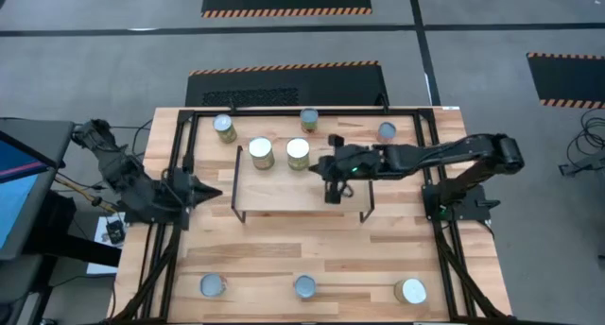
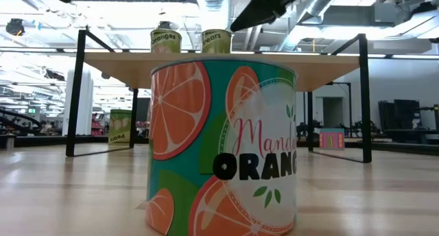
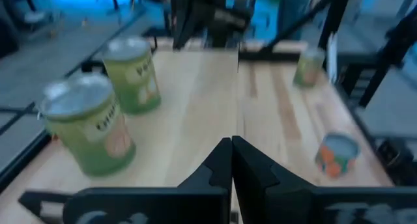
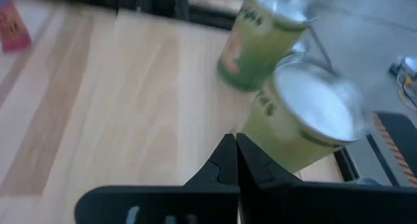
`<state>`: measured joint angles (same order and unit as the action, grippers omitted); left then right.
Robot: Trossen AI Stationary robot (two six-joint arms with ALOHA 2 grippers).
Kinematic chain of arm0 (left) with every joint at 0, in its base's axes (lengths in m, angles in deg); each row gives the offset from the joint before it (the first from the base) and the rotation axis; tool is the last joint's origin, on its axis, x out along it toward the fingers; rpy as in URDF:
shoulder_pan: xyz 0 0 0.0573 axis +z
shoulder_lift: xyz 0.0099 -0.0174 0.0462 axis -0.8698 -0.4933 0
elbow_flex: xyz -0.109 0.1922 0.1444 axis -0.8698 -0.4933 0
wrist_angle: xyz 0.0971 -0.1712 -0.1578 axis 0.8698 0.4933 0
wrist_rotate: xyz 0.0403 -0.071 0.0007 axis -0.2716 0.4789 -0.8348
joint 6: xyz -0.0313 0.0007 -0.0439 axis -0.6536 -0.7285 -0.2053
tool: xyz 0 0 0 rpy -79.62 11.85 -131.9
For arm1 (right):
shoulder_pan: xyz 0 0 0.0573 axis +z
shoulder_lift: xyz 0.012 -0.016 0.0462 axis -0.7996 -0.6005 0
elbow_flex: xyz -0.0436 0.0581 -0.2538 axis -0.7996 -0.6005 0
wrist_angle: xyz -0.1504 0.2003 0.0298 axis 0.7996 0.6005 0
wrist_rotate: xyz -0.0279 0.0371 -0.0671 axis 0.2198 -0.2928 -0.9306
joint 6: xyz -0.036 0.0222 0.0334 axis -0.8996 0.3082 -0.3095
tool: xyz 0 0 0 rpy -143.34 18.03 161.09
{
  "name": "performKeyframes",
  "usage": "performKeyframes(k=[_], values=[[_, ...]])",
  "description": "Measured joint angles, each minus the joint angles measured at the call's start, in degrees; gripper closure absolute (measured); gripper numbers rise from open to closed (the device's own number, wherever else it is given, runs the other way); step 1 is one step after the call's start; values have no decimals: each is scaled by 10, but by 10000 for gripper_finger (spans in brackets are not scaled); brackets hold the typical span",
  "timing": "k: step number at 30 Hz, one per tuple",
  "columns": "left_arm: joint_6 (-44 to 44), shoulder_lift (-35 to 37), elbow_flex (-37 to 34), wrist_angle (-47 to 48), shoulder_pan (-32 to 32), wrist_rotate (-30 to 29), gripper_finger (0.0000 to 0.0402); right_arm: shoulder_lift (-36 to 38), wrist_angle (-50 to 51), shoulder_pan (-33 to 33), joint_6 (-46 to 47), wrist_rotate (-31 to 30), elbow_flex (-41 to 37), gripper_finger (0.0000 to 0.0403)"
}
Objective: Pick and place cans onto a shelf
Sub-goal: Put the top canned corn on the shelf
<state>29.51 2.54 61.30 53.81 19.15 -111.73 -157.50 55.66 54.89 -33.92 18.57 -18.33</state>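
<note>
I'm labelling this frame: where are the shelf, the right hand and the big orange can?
shelf (image 1: 284,195): high view, bare board.
right hand (image 1: 333,198): high view, between its fingertips.
orange can (image 2: 223,143): low view, label front.

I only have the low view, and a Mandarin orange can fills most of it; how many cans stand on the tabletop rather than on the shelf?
Observer: Six: three cans behind the shelf, three front cans before it.
Operator: Where is the right gripper?
Observer: The right gripper hangs over the shelf beside the two shelved cans, fingers shut, holding nothing.
Operator: And the left one?
Observer: The left gripper waits, shut, off the shelf's left end.
</note>
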Motion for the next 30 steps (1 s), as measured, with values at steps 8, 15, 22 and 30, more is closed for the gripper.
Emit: performKeyframes(k=[8,15,22,30], values=[[76,116,-77,-80,77,49,401,100,-103,-24,14,22,-106,398],[106,121,-85,-88,155,121,401,143,-94,-37,-2,21,-111,398],[129,114,-85,-88,223,195,401,141,-96,-59,-13,47,-111,399],[154,116,-85,-88,278,251,401,138,-96,-65,-14,49,-112,399]])
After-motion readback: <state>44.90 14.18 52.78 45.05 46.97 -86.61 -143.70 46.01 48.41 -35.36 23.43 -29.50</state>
